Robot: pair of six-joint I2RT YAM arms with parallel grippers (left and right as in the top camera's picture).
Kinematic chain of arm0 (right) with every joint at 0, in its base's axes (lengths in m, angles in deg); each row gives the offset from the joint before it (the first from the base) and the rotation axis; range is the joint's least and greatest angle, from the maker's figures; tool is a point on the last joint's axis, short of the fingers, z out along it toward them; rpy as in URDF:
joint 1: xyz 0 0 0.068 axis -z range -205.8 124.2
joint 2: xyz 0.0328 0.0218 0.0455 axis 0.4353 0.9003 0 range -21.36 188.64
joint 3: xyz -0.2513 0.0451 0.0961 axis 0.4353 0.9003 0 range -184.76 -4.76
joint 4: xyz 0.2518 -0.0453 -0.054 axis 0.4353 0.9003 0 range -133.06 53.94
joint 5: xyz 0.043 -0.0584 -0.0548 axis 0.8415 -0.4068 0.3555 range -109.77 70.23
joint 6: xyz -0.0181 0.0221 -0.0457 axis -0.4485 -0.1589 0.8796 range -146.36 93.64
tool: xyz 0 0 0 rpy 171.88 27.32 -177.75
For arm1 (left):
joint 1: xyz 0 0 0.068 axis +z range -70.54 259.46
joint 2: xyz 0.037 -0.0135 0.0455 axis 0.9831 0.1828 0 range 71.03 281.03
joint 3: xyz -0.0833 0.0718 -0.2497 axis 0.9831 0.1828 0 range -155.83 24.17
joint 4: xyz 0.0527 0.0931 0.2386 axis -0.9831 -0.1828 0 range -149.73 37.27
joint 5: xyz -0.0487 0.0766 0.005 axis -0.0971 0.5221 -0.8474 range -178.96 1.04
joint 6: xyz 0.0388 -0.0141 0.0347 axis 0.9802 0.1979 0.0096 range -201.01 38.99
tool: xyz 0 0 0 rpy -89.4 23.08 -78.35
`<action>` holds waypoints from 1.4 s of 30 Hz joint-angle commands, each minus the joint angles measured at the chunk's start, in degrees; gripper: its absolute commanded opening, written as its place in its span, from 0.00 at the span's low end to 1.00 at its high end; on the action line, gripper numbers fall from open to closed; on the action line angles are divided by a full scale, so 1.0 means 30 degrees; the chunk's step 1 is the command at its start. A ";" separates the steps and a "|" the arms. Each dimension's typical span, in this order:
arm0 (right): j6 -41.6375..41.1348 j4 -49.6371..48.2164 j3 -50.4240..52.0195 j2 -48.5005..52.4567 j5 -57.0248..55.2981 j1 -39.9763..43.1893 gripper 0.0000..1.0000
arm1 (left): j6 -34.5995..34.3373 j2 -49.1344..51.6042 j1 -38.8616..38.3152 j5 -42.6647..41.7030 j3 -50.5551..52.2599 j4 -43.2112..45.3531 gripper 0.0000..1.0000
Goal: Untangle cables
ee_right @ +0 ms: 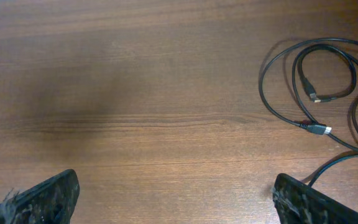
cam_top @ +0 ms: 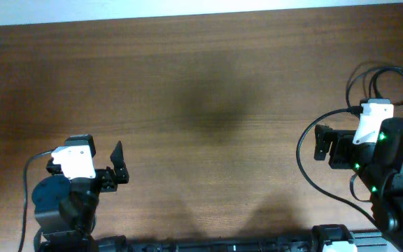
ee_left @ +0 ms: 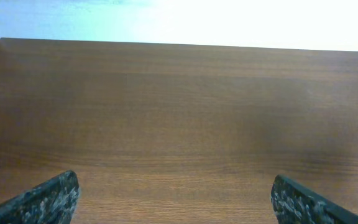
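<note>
The cables (ee_right: 261,84) are thin black cords lying in overlapping loops on the wooden table at the right edge of the right wrist view. Two small plug ends, one (ee_right: 319,129) and another (ee_right: 314,97), lie inside the loops. In the overhead view the cables (cam_top: 387,68) sit at the far right, beside and partly under the right arm. My right gripper (cam_top: 319,143) (ee_right: 174,199) is open and empty, to the left of the cables. My left gripper (cam_top: 119,164) (ee_left: 176,199) is open and empty at the near left, far from the cables.
The brown wooden table (cam_top: 201,84) runs to a white far edge (cam_top: 187,14). A black cord (cam_top: 300,150) arcs around the right gripper; I cannot tell whether it belongs to the arm. The arm bases stand at the near edge.
</note>
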 commanded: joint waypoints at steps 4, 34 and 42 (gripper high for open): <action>-0.0131 0.0015 0.0204 0.1129 -0.0219 -0.0051 0.99 | 0.0364 -0.0080 -0.0007 -0.0058 0.0226 -0.0554 0.99; 0.0372 -1.2743 1.3712 -1.5001 -0.0342 -0.0022 0.99 | 0.0364 -0.0080 0.0000 -0.0058 0.0226 -0.0969 0.99; 0.0437 -2.0859 1.8702 -1.5023 -0.0022 -0.0066 0.99 | 0.0364 -0.0080 0.0000 -0.0058 0.0226 -0.0969 0.99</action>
